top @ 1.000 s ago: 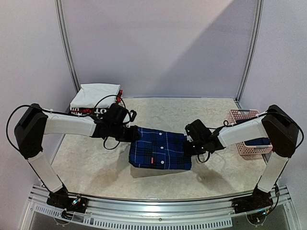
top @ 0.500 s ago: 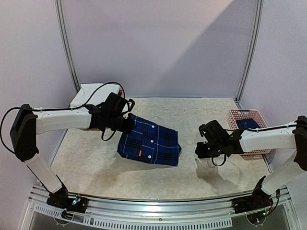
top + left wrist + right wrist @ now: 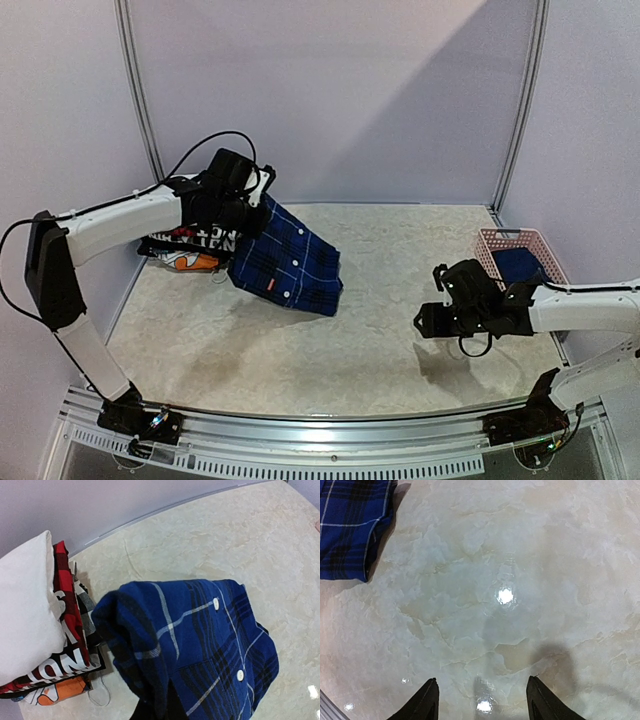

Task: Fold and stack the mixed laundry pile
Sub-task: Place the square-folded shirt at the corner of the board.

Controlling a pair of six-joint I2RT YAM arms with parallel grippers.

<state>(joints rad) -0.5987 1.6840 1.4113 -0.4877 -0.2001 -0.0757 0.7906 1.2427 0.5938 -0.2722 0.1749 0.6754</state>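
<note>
Entry, both arms in view.

My left claw (image 3: 252,212): pressed together, pinching the plaid shirt (image 3: 287,262) by a bunched upper edge. My left wrist camera shows cloth and bare table; my own fingers are hidden under the shirt (image 3: 200,650). The shirt is folded, dark blue with thin white lines, and 3 white buttons show. It hangs tilted from my grip at the back left of the table (image 3: 390,240), just beside the stack of folded clothes (image 3: 185,245). I cannot tell whether its lower corner touches the table.

In the stack I count 1 white piece (image 3: 27,625) on top, then red plaid, then black with pale lettering and an orange patch at the bottom.

My right claw (image 3: 425,322): spread, nothing between the 2 fingertips (image 3: 427,700), low over bare table on the right, well apart from the shirt, whose corner shows at the top left of my right wrist view (image 3: 350,525).

The pink basket (image 3: 492,238) sits at the right edge with a navy garment (image 3: 520,265) inside; its print is not visible.
</note>
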